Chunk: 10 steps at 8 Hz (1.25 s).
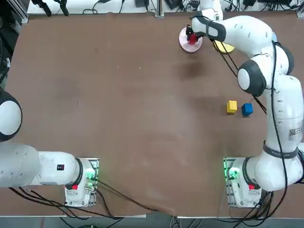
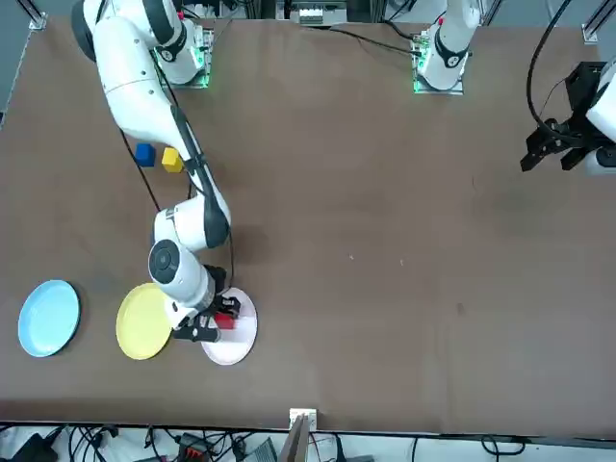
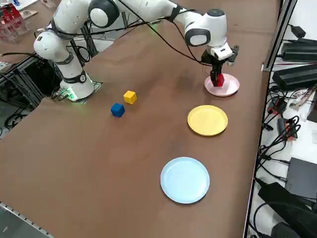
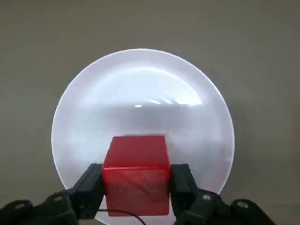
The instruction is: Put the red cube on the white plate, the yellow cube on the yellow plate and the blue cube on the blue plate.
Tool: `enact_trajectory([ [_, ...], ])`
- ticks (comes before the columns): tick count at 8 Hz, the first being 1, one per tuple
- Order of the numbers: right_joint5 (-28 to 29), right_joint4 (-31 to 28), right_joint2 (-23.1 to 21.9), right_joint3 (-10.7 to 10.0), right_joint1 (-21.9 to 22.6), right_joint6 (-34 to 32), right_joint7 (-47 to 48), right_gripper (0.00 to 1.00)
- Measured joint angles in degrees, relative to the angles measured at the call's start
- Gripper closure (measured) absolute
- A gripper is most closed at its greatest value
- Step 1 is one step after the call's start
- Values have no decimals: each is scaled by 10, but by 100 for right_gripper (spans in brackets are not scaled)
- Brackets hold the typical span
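The wrist view shows the right pincer [image 4: 137,190] pinching one solid red cube [image 4: 137,176] above one round white plate [image 4: 140,112].

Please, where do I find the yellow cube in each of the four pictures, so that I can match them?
Top view: right of centre, at the left of the blue cube.
Front view: upper left, the yellow cube is just right of the blue cube.
Right side view: upper left part, above and right of the blue cube.
Right wrist view: not in it.
Shared landmark: the white plate, in all four views.
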Motion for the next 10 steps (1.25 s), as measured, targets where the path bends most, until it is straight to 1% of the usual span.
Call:
enact_trajectory([
  [1, -1, 1, 0, 0, 1, 0, 0, 18],
  [2, -1, 4, 0, 0, 1, 0, 0, 3],
  [3, -1, 8, -1, -1, -1, 0, 0, 0],
  [4, -1, 12, -3, -1, -2, -6, 0, 0],
  [5, -1, 18, -9, -1, -3, -24, 0, 0],
  [6, -1, 26, -22, -2, -5, -55, 0, 0],
  [7, -1, 35, -46, -3, -9, -106, -1, 0],
  [9, -1, 36, -116, -6, -31, -255, -29, 0],
  [10, -1, 25, -152, -6, -44, -318, -37, 0],
])
